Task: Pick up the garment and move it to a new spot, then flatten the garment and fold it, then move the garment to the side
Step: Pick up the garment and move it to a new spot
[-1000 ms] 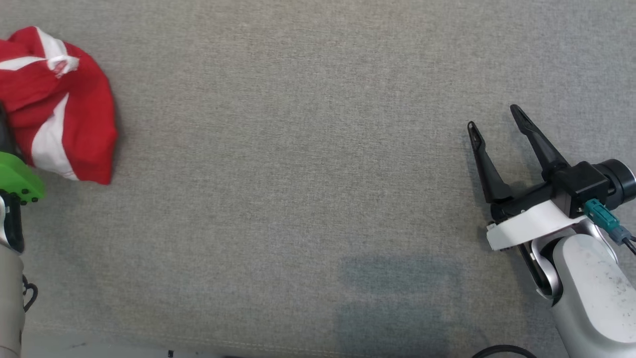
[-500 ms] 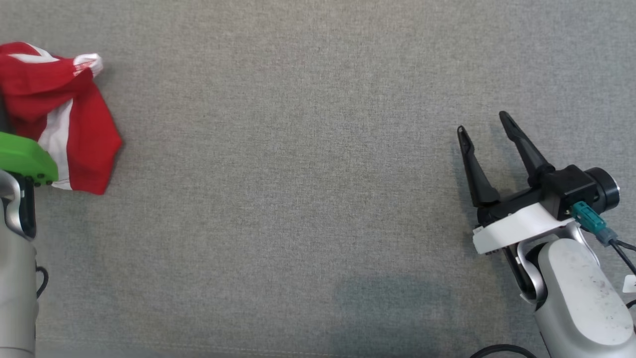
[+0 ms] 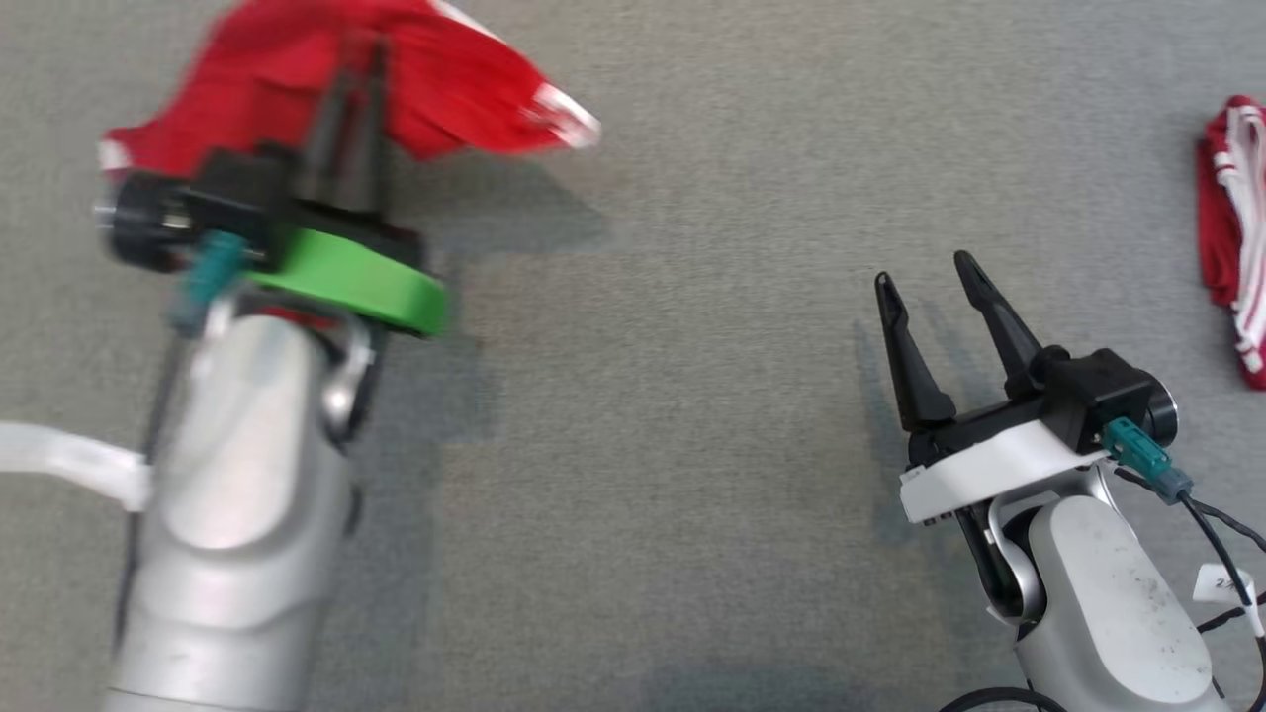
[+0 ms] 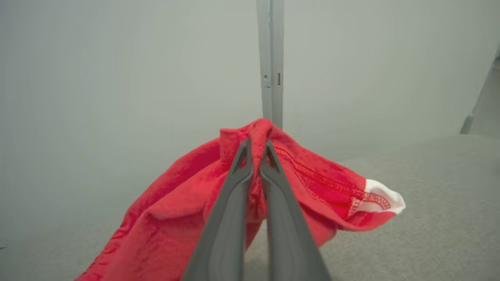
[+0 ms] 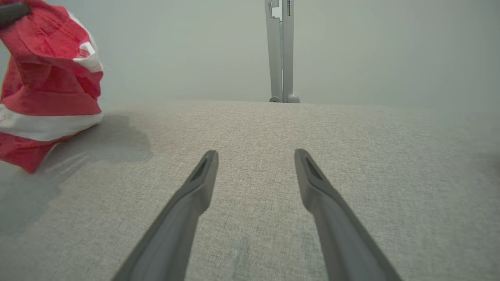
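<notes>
The garment (image 3: 435, 69) is red cloth with white trim, bunched and blurred at the upper left of the head view. My left gripper (image 3: 361, 59) is shut on it; in the left wrist view the two fingers pinch a fold of the garment (image 4: 312, 179), which hangs down from them above the grey surface. The right wrist view has the same garment (image 5: 47, 78) at its far left, its lower part near the surface. My right gripper (image 3: 925, 272) stands open at the right over bare grey fabric, and its own view shows the right gripper (image 5: 256, 154) with nothing between the fingers.
The work surface is a grey woven fabric (image 3: 643, 396). A second red and white folded cloth (image 3: 1231, 237) lies at the far right edge. A grey upright post (image 5: 281, 50) stands beyond the far edge of the surface.
My left gripper has shut on the garment and lifted it. The head camera has shifted, so the left arm now sits well into view and a cloth appears at the right edge.
</notes>
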You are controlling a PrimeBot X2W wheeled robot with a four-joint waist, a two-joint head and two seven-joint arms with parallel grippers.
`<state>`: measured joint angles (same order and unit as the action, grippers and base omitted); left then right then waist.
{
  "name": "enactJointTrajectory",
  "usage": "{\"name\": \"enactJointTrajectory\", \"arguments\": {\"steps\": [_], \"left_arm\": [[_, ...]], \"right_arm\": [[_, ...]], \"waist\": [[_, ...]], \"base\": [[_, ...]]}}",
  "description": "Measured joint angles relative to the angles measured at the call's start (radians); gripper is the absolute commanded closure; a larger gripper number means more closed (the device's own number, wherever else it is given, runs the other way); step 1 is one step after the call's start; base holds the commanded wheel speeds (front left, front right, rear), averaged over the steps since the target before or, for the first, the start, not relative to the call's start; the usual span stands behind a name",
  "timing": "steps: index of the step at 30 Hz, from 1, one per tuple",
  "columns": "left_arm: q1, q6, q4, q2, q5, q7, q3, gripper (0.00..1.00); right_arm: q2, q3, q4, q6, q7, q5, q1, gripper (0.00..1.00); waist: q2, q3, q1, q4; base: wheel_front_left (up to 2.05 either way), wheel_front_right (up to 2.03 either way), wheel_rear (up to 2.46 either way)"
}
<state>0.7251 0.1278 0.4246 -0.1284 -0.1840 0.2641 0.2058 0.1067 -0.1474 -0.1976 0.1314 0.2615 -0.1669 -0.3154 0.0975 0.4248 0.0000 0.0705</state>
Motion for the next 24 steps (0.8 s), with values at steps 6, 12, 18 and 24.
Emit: {"name": "enactJointTrajectory", "arguments": {"steps": [6,12,18,24], "left_arm": [[-0.011,0.001,0.030,0.055,-0.077,0.000,0.207,1.00],[-0.041,0.001,0.108,0.078,-0.149,0.000,0.318,0.00],[-0.102,0.001,0.117,0.080,-0.187,0.000,0.315,0.00],[-0.220,-0.044,0.055,0.079,-0.125,0.000,0.179,0.00]], "right_arm": [[-0.021,0.023,0.000,0.000,0.000,-0.007,0.008,0.00],[-0.033,0.043,-0.006,0.000,0.000,-0.010,0.029,0.00],[-0.042,0.047,-0.014,0.000,0.000,-0.011,0.048,0.00],[-0.051,0.033,-0.017,0.000,0.000,-0.015,0.061,0.00]], "waist": [[0.0000,-0.016,0.0000,-0.090],[0.0000,-0.025,0.0000,-0.186],[0.0000,-0.047,0.0000,-0.242],[0.0000,-0.097,0.0000,-0.242]], "base": [[0.00,0.00,0.00],[0.00,0.00,0.00],[0.00,0.00,0.00],[0.00,0.00,0.00]]}}
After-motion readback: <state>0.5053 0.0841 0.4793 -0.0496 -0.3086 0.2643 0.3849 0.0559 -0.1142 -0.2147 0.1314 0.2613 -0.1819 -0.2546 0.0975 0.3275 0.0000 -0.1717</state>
